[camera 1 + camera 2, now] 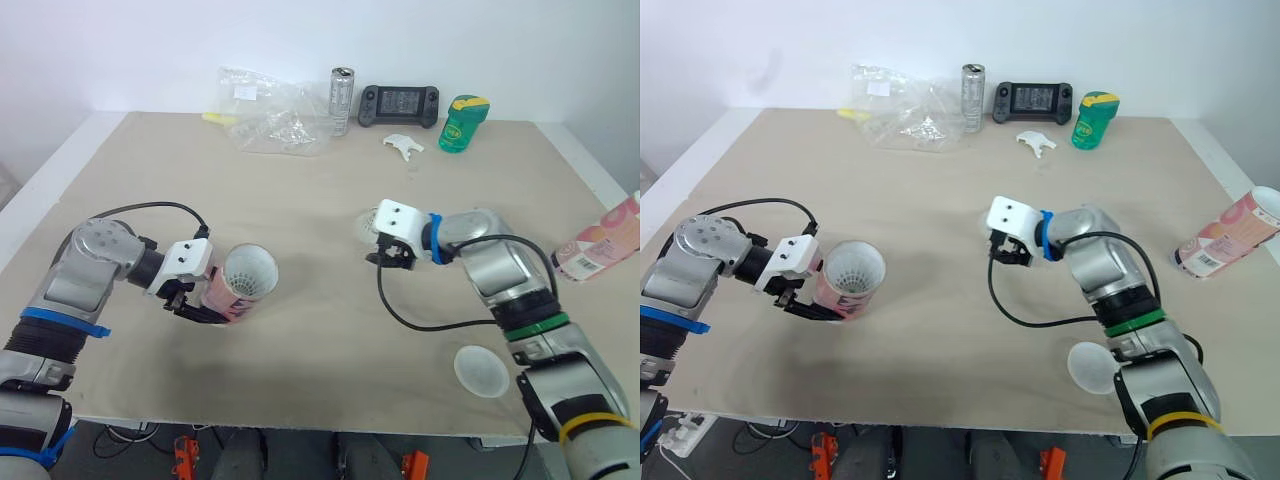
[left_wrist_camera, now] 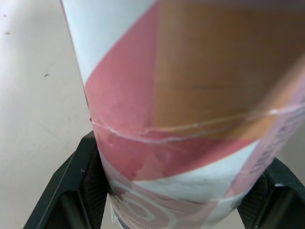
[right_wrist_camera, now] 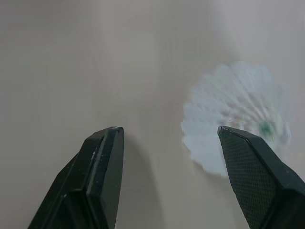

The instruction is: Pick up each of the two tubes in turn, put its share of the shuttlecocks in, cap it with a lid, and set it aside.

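Your left gripper point(image 1: 200, 300) has its fingers clamped on the pink-and-white tube point(image 1: 243, 280), held tilted over the near-left of the table point(image 1: 300, 180). Your right gripper point(image 3: 186, 157) hangs mid-table with its fingers spread wide, a loose shuttlecock point(image 3: 238, 114) just beside it. The second tube point(image 1: 600, 245) lies at the right edge, and a lid point(image 1: 481, 371) sits near right.

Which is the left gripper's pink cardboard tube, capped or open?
Open: the pink cardboard tube has a bare mouth; a white feathered shuttlecock shows inside.
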`<state>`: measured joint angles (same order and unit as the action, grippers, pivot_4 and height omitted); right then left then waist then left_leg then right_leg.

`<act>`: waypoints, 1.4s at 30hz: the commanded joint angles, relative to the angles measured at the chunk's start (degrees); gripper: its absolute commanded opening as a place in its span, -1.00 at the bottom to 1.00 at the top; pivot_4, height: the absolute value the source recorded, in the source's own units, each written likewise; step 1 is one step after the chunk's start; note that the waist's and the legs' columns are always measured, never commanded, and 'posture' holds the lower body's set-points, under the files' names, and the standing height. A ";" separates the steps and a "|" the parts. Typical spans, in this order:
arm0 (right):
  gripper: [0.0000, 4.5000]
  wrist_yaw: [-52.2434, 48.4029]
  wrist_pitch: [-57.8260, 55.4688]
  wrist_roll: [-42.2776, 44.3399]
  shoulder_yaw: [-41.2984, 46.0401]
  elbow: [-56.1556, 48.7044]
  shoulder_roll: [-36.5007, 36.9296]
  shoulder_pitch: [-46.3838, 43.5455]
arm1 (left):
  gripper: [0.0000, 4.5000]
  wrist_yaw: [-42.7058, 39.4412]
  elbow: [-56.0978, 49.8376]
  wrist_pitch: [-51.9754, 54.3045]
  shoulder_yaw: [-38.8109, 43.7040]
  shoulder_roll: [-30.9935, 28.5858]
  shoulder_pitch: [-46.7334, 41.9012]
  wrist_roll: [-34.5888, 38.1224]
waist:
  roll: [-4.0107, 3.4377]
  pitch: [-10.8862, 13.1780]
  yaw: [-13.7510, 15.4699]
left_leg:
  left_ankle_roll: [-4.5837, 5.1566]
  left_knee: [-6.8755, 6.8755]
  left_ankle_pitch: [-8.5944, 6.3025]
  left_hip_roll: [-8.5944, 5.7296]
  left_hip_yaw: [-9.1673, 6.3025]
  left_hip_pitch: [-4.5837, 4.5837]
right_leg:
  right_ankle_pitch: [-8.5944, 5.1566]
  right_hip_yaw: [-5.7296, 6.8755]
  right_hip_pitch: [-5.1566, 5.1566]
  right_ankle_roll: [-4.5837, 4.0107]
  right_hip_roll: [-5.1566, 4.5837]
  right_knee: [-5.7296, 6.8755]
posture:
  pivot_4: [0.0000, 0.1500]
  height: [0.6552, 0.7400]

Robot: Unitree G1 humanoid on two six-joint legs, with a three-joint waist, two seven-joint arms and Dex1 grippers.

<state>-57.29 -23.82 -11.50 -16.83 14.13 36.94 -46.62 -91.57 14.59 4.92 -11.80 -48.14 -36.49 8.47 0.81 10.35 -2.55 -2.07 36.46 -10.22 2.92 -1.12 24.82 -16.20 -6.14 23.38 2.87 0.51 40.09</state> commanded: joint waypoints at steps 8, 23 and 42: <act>0.52 3.93 -3.58 4.71 8.72 2.14 2.40 -0.29 | 0.41 -0.43 0.34 -0.38 -1.93 0.93 0.26 -1.37 | 0.00 0.00 -0.02 | 0.00 0.00 0.00 0.00 0.04 -0.03 | 0.00 -0.04 -0.02 0.00 0.00 0.00 | 1.00 0.56; 0.52 13.59 -11.70 13.30 13.83 8.85 -6.00 -0.64 | 0.41 -0.31 -0.26 0.28 -1.82 1.17 0.47 -1.30 | 0.00 0.00 -0.06 | 0.00 0.02 0.00 -0.04 0.04 -0.01 | 0.03 -0.09 -0.03 0.05 -0.01 -0.02 | 1.00 0.56; 0.52 24.60 -1.26 13.18 16.10 25.65 -9.32 -7.62 | 0.41 0.34 0.13 -0.08 -1.92 2.25 0.57 -1.65 | -0.01 0.00 -0.03 | 0.00 0.00 0.00 -0.08 0.04 -0.01 | 0.02 -0.12 -0.04 0.08 -0.02 -0.03 | 1.00 0.56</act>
<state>-34.11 -27.01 1.46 -2.34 38.93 27.67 -52.05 -91.64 14.72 4.97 -11.52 -47.14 -36.65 7.70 0.80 10.36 -2.58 -2.07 36.47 -10.22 2.83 -1.09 24.83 -16.18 -6.26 23.34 2.96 0.49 40.06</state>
